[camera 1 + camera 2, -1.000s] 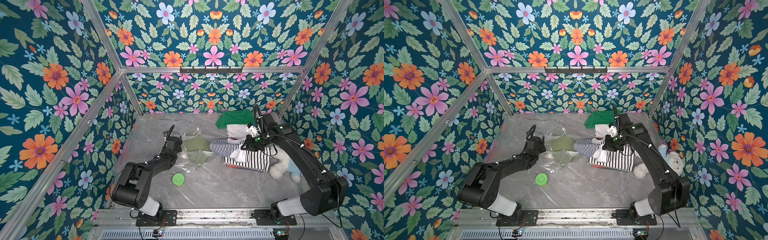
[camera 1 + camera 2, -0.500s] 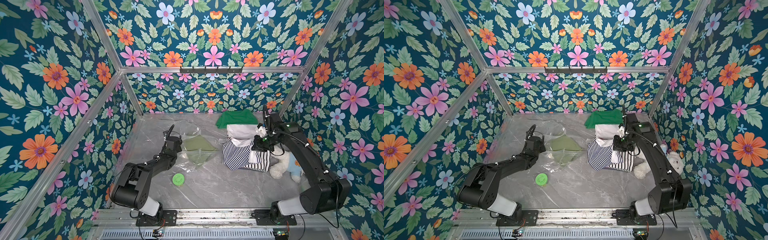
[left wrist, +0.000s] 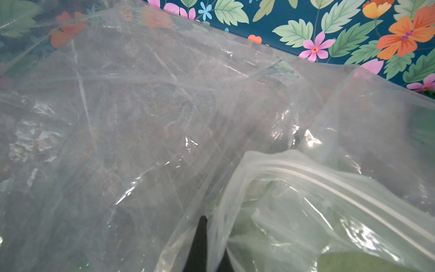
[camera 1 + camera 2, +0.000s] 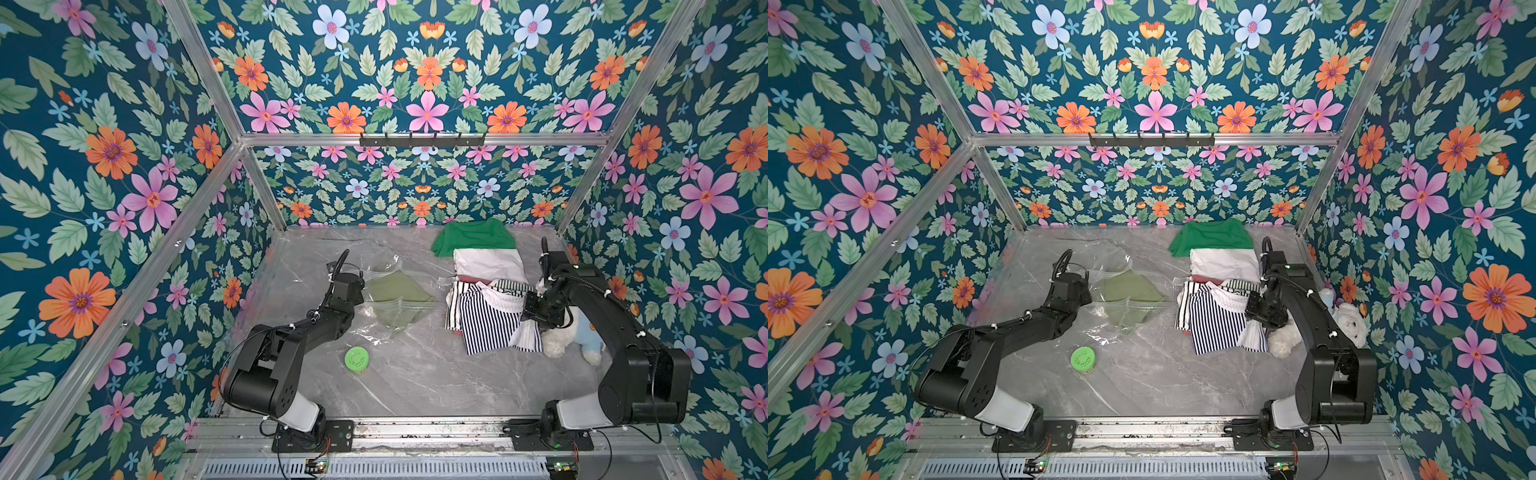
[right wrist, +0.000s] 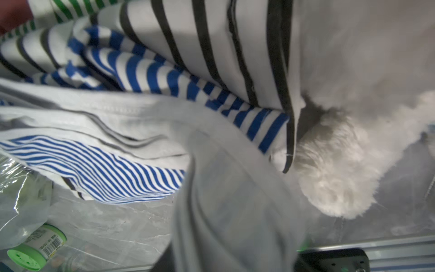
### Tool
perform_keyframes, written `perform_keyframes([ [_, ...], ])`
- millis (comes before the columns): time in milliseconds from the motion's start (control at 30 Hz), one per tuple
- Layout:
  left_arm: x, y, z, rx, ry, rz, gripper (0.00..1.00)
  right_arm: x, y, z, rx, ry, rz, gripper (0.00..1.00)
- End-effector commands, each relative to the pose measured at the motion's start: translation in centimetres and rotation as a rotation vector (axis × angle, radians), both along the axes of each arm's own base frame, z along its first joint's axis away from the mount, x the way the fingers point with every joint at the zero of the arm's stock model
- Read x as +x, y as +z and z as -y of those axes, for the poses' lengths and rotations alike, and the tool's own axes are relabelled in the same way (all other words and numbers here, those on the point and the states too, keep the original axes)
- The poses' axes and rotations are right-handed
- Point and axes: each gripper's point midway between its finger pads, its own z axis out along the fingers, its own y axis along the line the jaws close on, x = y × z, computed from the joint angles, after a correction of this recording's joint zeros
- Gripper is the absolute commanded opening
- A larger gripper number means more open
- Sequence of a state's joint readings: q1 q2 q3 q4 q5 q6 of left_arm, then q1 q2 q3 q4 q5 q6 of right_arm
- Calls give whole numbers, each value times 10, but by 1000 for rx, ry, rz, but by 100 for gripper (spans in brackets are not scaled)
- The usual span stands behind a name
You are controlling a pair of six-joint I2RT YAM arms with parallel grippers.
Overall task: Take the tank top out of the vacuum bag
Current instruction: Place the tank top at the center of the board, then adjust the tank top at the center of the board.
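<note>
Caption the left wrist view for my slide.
Left pincer pinches the vacuum bag at its zip edge; pale green garment inside.

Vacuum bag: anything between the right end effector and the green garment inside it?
Yes. The striped clothes pile lies between the right end effector and the vacuum bag, and the bag's clear plastic covers the green garment.

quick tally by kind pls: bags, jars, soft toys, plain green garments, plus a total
vacuum bag: 1
jar, green lid: 1
soft toy, white: 1
plain green garments: 2, the bright green garment at the back and the olive garment inside the bag
total: 5
</note>
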State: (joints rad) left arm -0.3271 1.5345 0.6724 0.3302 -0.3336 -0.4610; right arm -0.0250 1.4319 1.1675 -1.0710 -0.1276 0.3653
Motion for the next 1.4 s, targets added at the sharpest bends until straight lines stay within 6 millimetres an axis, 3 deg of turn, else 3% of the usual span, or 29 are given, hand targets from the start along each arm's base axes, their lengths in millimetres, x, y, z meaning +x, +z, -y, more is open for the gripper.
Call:
perform_keyframes([
  [0, 5, 9, -1, 6, 0, 31, 0, 13, 18, 11, -51, -42, 106, 75],
  [100, 6, 9, -1, 7, 4, 31, 0, 16, 45, 20, -116, -16, 205, 85],
  [233, 7, 8, 1, -1, 0, 31, 0, 21, 72, 14, -156, 51, 305, 86],
  [500, 6, 9, 1, -4, -2, 33, 0, 50, 80, -38, -249, 238, 338, 85],
  [633, 3, 12, -3, 11, 7, 34, 0, 52, 85, -20, -328, 186, 330, 86],
  [800, 2, 12, -4, 17, 12, 35, 0, 44, 110, 10, -455, 135, 361, 90],
  [900, 6, 11, 0, 0, -2, 37, 0, 44, 128, 11, -460, 136, 413, 90],
  [1033, 11, 15, 4, -9, -10, 46, 0, 51, 139, -17, -342, 186, 510, 87],
  [1100, 11, 15, 4, -12, -9, 48, 0, 57, 137, -41, -280, 230, 542, 86],
  [1233, 9, 12, 5, -25, -10, 42, 0, 73, 119, -90, -190, 313, 563, 85],
  [1367, 9, 12, 4, -27, -8, 43, 0, 88, 89, -142, -81, 379, 539, 84],
])
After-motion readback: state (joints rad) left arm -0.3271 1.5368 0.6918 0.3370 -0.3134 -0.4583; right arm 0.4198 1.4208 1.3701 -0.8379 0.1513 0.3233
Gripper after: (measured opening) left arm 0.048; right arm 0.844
